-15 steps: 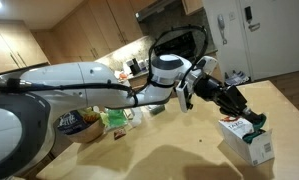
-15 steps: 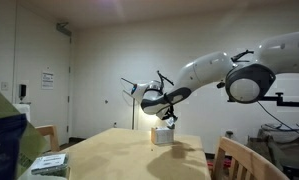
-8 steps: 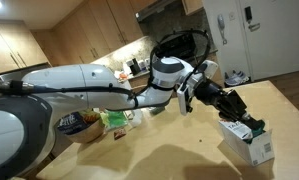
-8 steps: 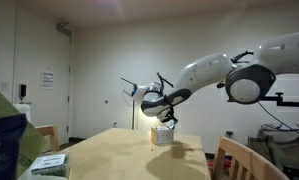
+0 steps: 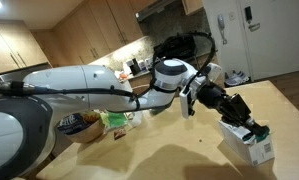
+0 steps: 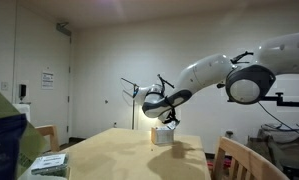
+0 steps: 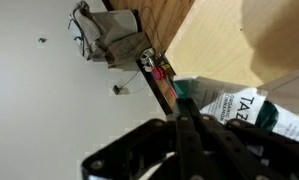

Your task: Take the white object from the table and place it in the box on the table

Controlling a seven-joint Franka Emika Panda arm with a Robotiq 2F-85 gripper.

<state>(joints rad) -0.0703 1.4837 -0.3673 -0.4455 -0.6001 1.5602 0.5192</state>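
Note:
The box (image 5: 251, 148) is a white carton with green print near the table's far right; it also shows as a small pale box (image 6: 164, 136). My gripper (image 5: 253, 128) hangs just above its top, at the box's near end (image 6: 167, 124). In the wrist view the black fingers (image 7: 181, 120) are pressed together and the gripper (image 7: 181, 103) is shut. A small teal-and-white piece, the white object (image 7: 192, 90), sticks out past the tips. The box's printed top (image 7: 244, 105) lies right beneath it. The object is small but can be made out in the first exterior view.
Food packets (image 5: 79, 122) and a green bag (image 5: 114, 120) lie at the table's left, behind the arm. A blue carton (image 6: 4, 140) and a flat packet (image 6: 51, 162) stand close to the camera. A chair back (image 6: 234, 160) rises at the table's edge.
The gripper has sunk a little and slid outward, ending closer to the box top. It stays shut throughout.

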